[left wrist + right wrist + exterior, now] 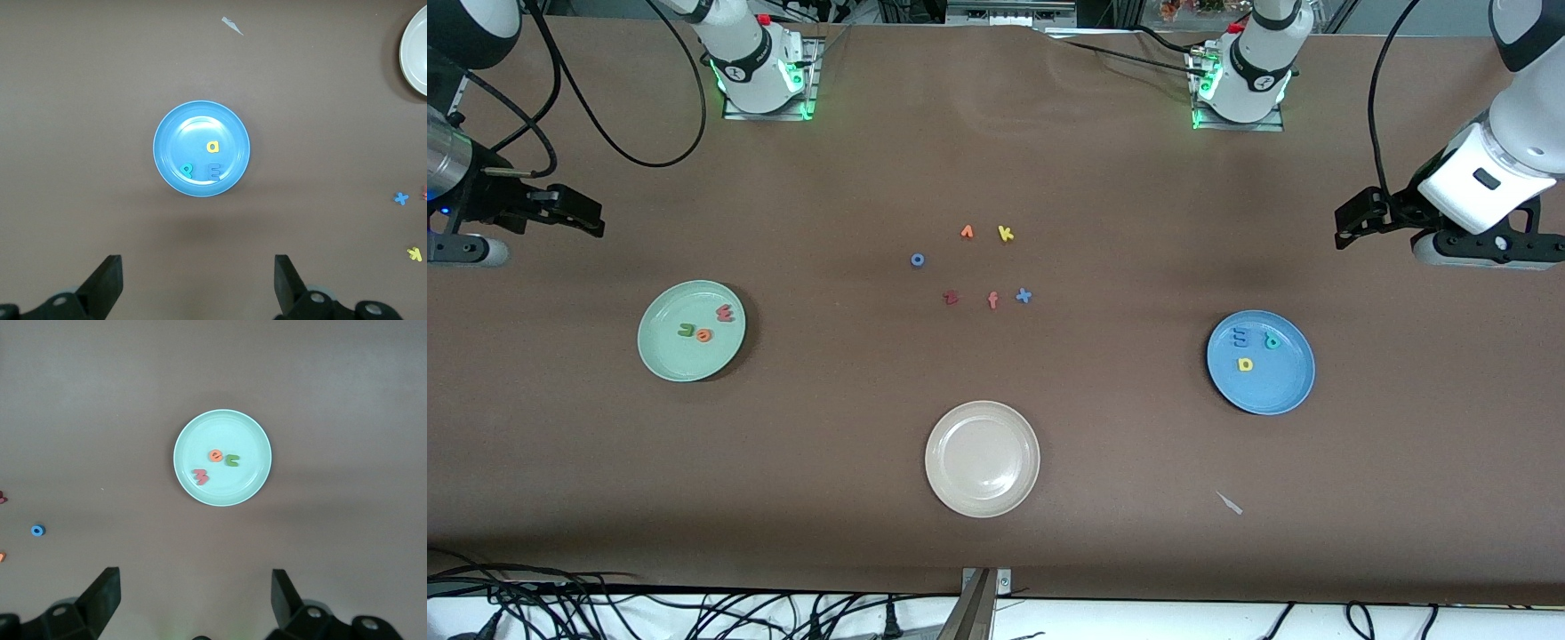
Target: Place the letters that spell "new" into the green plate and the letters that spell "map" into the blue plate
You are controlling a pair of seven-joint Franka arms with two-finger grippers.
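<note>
Front view: green plate [660, 354] at right arm's end of table, holding n [686, 330], e [703, 335] and w [726, 312]. Blue plate [1279, 391] at left arm's end, holding m [1240, 337], a [1245, 364] and p [1272, 340]. Cream plate [983, 492] between the two, nearer the camera, nothing in it. Leftover letters grouped mid-table, farther from camera than all plates: blue o [917, 260], orange v-like letter [967, 232], yellow k [1006, 234], dark red z [951, 298], pink f [993, 300], blue x [1024, 296]. Small pale scrap [1230, 503] on table nearer the camera than blue plate.

Left gripper [199, 283] up over bare table beside blue plate, fingers apart, holding nothing. Right gripper [195, 599] up over bare table beside green plate, fingers apart, holding nothing.
</note>
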